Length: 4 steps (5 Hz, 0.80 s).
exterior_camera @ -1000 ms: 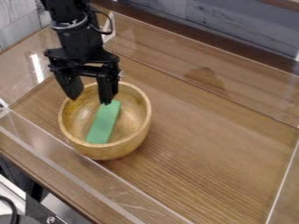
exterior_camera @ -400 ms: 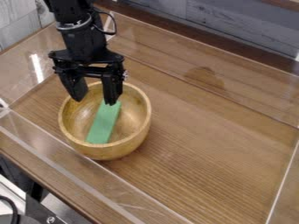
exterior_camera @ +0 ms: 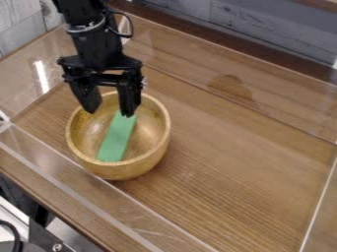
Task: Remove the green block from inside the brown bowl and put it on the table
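— Where's your long, flat bright-green block (exterior_camera: 120,137) right now?

— You'll find it lying inside the round, light-brown wooden bowl (exterior_camera: 154,149), slanted along the shallow floor, its far end leaning toward the rim under the arm and its near end down toward the bowl's front-left wall. The bowl sits on the left part of your brown wood-grain tabletop (exterior_camera: 243,148), just inside the low clear acrylic walls (exterior_camera: 318,210).

— And your black two-fingered gripper (exterior_camera: 106,101)?

— You have it pointing straight down over the bowl's far rim, fingers spread wide apart. One fingertip stands left of the block's upper end, the other in line with it. Nothing is pinched between them; whether either tip touches the block, you can't tell from this angle.
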Each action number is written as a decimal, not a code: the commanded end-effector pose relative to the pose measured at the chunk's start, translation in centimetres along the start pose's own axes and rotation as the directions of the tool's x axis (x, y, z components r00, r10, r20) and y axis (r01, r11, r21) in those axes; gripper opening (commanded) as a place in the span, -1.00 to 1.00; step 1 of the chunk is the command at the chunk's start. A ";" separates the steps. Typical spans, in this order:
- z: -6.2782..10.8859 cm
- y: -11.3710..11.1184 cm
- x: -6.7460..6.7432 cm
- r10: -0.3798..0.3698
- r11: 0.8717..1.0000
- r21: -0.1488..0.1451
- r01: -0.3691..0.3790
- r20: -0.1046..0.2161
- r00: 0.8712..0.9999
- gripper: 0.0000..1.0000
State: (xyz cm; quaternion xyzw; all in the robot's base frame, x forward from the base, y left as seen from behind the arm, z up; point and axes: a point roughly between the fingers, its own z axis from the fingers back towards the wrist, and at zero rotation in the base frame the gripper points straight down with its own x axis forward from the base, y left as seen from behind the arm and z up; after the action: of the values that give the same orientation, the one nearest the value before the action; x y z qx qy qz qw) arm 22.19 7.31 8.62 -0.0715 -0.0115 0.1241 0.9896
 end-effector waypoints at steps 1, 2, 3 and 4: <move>1.0 -0.3 1.1 -0.009 1.000 0.002 0.009 0.052 0.999 1.00; 1.0 -0.3 1.2 -0.003 1.000 -0.004 0.003 0.057 0.998 1.00; 1.0 -0.3 1.3 0.005 1.000 -0.009 -0.004 0.061 0.998 1.00; 1.1 -0.3 1.4 0.013 1.000 -0.015 -0.012 0.066 0.998 1.00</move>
State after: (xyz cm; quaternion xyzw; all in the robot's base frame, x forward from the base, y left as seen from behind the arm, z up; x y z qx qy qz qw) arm 22.55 7.05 8.64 -0.0816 -0.0205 0.1337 0.9874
